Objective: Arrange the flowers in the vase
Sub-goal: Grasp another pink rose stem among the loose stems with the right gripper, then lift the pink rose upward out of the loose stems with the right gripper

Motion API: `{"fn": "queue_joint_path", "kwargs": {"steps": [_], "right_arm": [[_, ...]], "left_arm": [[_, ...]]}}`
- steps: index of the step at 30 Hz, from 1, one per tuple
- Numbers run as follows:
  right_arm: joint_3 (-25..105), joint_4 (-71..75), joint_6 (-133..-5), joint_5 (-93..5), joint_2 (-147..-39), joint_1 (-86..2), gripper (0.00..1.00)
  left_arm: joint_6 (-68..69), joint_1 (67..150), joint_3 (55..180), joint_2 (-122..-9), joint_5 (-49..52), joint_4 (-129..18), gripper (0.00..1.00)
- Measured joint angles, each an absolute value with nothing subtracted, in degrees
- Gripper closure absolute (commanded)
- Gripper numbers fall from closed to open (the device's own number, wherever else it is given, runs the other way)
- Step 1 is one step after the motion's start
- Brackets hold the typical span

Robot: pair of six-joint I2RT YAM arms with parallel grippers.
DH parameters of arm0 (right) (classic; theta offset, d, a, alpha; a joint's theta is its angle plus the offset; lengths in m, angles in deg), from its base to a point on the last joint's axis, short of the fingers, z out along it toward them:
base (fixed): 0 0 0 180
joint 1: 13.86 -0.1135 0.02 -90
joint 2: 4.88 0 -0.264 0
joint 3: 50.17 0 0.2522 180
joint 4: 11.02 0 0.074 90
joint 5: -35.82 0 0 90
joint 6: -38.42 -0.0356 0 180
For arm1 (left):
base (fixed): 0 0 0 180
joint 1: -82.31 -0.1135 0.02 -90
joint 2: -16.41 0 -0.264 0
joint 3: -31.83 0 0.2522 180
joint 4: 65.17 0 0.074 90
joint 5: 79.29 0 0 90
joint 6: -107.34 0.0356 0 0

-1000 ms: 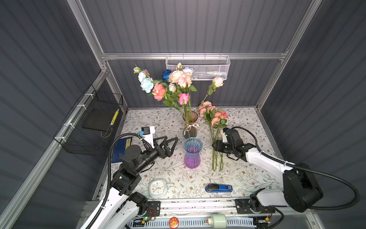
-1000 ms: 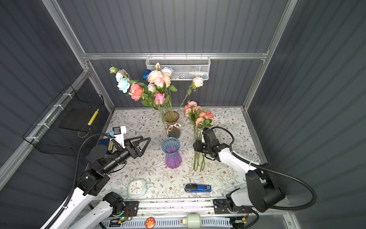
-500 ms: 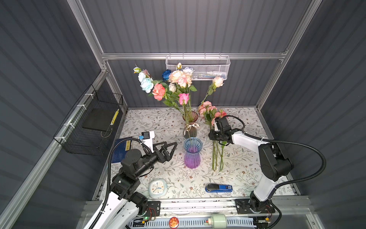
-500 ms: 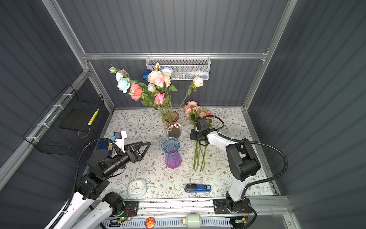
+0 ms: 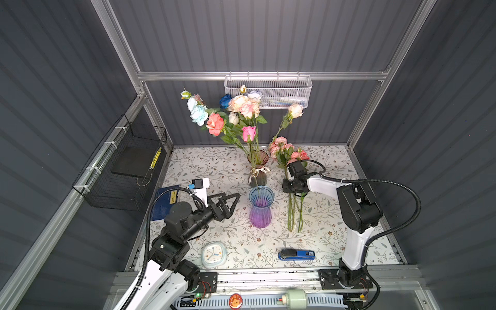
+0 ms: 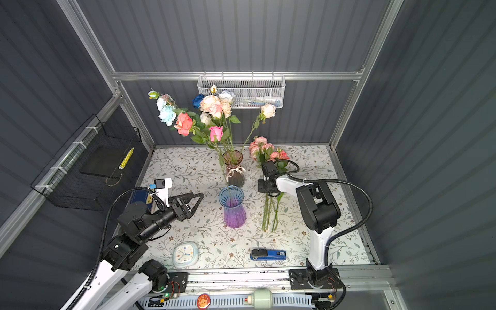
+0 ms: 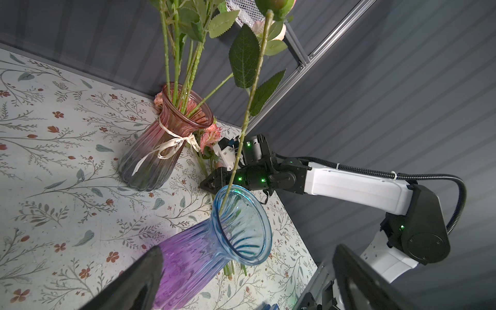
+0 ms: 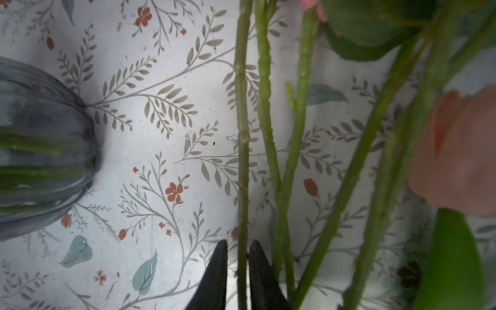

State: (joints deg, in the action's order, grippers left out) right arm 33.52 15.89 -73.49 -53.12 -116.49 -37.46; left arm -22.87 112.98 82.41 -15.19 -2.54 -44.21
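- Right arm's elbow has swung up and inward since a second ago, while the right gripper (image 8: 239, 243) has crept slightly along the stems toward the blooms.
- Under that gripper, loose flowers (image 5: 280, 150) lie flat on the table. They are pink and coral carnation-like sprays on long green stems, with the blooms beyond the gripper and the cut ends behind it.
- The right wrist view shows its two black fingers drawn in tight around one single green stem. The other stems run alongside, outside the fingers.
- The left gripper (image 5: 233, 205) is spread wide and holds nothing.
- Just ahead of it stands a blue-to-purple ribbed glass vase (image 5: 260, 214), upright and apart from the fingers in both top views.
- A bright pink rose (image 5: 295, 110) on a long leafy stem stands in that vase. It leans toward the left gripper's side, with its stem against the rim.
- Beyond both grippers, a pink-to-grey ribbed glass vase with a cream ribbon bow (image 5: 257, 174) holds bunched flowers (image 5: 236, 115) in pink, coral, peach, white, pale blue and dark blue.
- The white tabletop printed with leafy sprigs (image 5: 204, 163) sits inside grey corrugated walls (image 5: 268, 35).
- A white mesh basket (image 5: 268, 91) hangs on the back rail and a black wire basket (image 5: 120, 171) on the wall beside the left gripper.
- Behind the grippers lie a pale blue alarm clock (image 5: 214, 253) and a blue-and-black stapler (image 5: 296, 255).
- The left gripper has sunk a little; the vases and flowers have not shifted.
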Motion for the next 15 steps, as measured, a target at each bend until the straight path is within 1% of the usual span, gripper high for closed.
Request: {"fn": "queue_joint_path", "kwargs": {"steps": [2,5,10,15], "right_arm": [[33.06,14.79,-73.42,-52.88,-116.12,-37.43,0.96],[29.74,10.77,-73.16,-51.65,-113.41,-37.35,1.0],[20.89,2.62,-73.75,-48.81,-104.55,-36.45,1.0],[13.33,-6.15,-76.97,-46.5,-96.62,-33.74,1.0]], "left_arm": [[-23.0,112.98,82.41,-14.92,-2.37,-43.62,0.0],[-23.02,112.98,82.44,-14.57,-2.3,-43.37,0.0],[-23.07,112.98,82.41,-14.31,-2.3,-43.22,0.0],[-23.46,112.98,82.41,-14.27,-2.28,-43.22,0.0]]}}
